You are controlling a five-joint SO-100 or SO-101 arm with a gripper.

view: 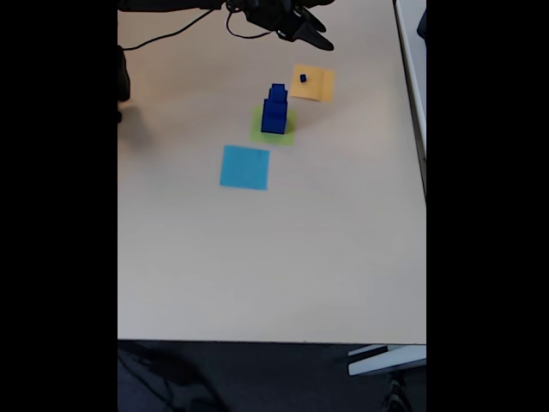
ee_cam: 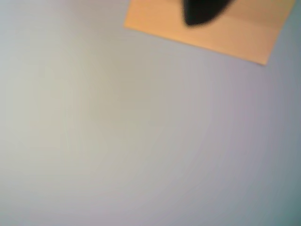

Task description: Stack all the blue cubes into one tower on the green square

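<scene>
Blue tiny cube (view: 303, 78) is sitting near the tabletop's far edge; light, rigid, needing opposite-face pinching, while my gripper is partly open.

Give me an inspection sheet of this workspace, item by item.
Surface: pale beige table, bare apart from the job's things.
Job's things: tower of blue cubes standing on the green square; one tiny blue cube apart on the orange-yellow square; light-blue square with nothing on it.
Clutter: nothing seen.
Grippers: gripper at the table's far edge, near the orange-yellow square; partly open.
Cables: black cable trailing along the far edge.
Surroundings: dark floor below the table's near edge.
</scene>
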